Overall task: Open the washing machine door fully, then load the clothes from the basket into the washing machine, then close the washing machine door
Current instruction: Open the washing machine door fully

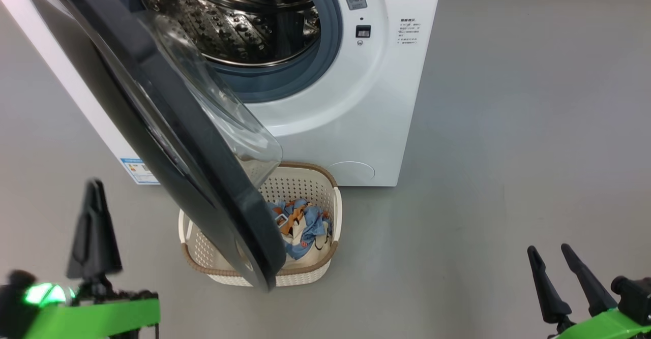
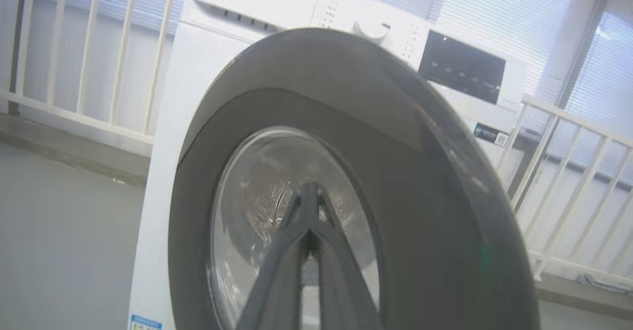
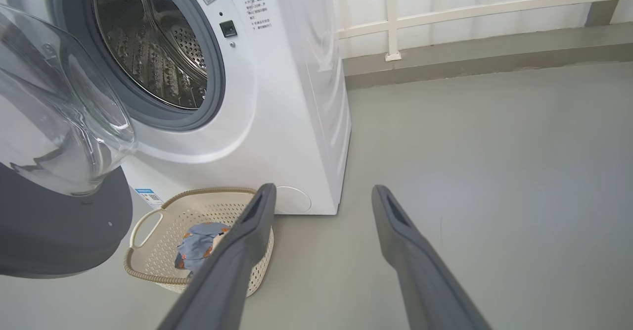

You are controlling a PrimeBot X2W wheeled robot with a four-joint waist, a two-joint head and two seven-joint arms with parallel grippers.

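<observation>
The door (image 1: 168, 125) stands open, though I judge not fully, hanging over the basket (image 1: 325, 270) on the floor in front of the washer (image 1: 386, 100). The clothes (image 1: 305, 227) lie in the basket, so loading and closing are left. The left gripper's (image 1: 94, 186) fingers are pressed together and empty; the right gripper's (image 1: 549, 249) are wide and empty. The door hides the basket's left half.

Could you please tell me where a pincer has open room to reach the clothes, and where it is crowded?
Open: the bare floor right of the washing machine and basket, in front of the right pincer; from there the clothes look reachable, I judge. Crowded: the basket's left half, where the open door hangs over it.
</observation>
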